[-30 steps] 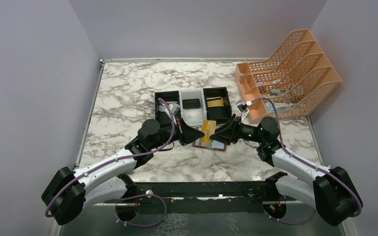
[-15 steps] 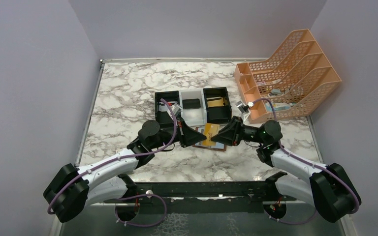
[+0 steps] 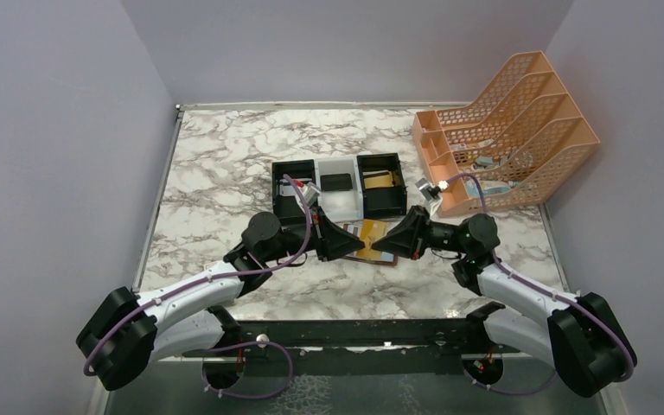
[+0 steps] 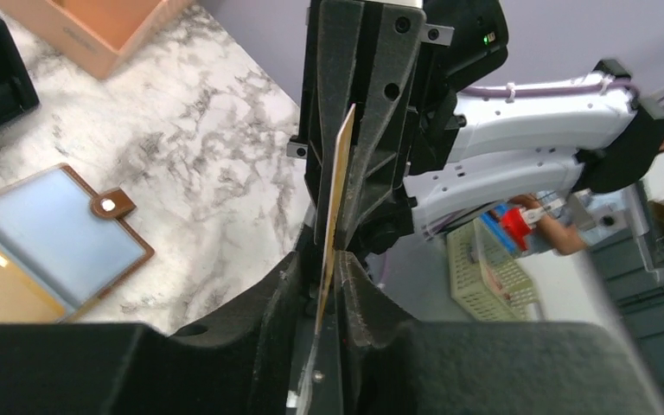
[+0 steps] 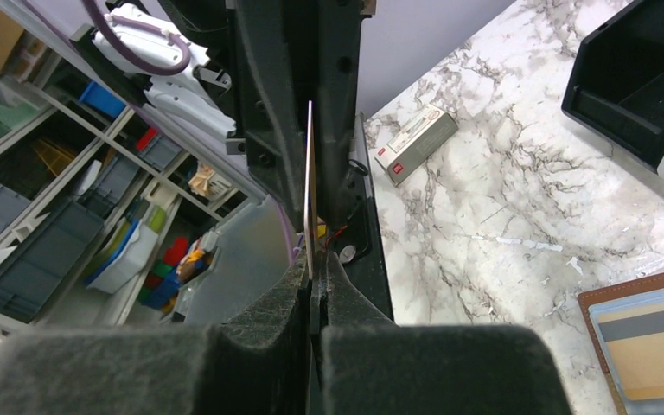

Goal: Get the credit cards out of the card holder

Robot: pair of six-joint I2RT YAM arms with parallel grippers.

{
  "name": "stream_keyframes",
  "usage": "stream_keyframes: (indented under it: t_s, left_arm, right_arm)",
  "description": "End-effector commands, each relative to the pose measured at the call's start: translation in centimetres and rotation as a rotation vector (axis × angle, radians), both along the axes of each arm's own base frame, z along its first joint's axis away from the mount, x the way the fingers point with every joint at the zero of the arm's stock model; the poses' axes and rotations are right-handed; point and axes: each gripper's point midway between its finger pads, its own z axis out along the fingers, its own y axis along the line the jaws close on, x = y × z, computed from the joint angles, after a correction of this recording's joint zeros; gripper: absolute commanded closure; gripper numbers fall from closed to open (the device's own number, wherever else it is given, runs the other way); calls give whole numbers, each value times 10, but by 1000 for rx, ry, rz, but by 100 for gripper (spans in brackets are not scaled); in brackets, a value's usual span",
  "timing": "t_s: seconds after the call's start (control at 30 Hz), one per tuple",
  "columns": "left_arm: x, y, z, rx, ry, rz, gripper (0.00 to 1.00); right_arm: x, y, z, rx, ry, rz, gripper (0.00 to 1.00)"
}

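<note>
The card holder [image 3: 372, 251] lies open on the marble table, brown-edged with blue-grey pockets. It also shows in the left wrist view [image 4: 60, 233] and in the right wrist view [image 5: 648, 333]. A gold card [image 4: 0, 285] sits in one of its pockets. My left gripper [image 3: 356, 243] and right gripper [image 3: 384, 243] meet tip to tip well above it. Both are at the same gold credit card [image 3: 370, 231]. It is edge-on in the left wrist view [image 4: 337, 181] and in the right wrist view [image 5: 309, 190]. The left gripper [image 4: 328, 259] is letting go of one end, the right gripper [image 5: 313, 264] holds the other.
A black-white-black tray [image 3: 316, 173] stands just behind the grippers, with a dark card [image 3: 337, 181] in the middle part and a gold card [image 3: 380, 179] in the right part. An orange file rack [image 3: 506, 130] stands at the back right. A small tan-and-white box [image 5: 415, 138] lies on the marble.
The gold card stood upright between the grippers and is still between them. Both grippers have moved up a little over the open card holder.
</note>
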Motion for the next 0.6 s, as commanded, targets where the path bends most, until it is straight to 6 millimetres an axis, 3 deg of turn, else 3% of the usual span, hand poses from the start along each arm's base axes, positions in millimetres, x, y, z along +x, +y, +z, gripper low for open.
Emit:
stream_keyframes:
  t_s: [0.0, 0.1, 0.27, 0.4, 0.57]
  left_arm:
    - [5, 5, -10, 16, 12, 38, 62]
    - [20, 15, -20, 55, 34, 143, 31]
    - [38, 31, -44, 186, 71, 282, 2]
    - [53, 47, -63, 305, 116, 394, 1]
    - [56, 56, -67, 346, 123, 445, 1]
  right_arm:
    - [7, -1, 0, -13, -16, -55, 99]
    - [24, -5, -9, -68, 12, -162, 99]
    - [52, -18, -26, -174, 26, -351, 99]
    - [62, -21, -35, -218, 55, -400, 99]
    - [64, -18, -39, -217, 86, -394, 99]
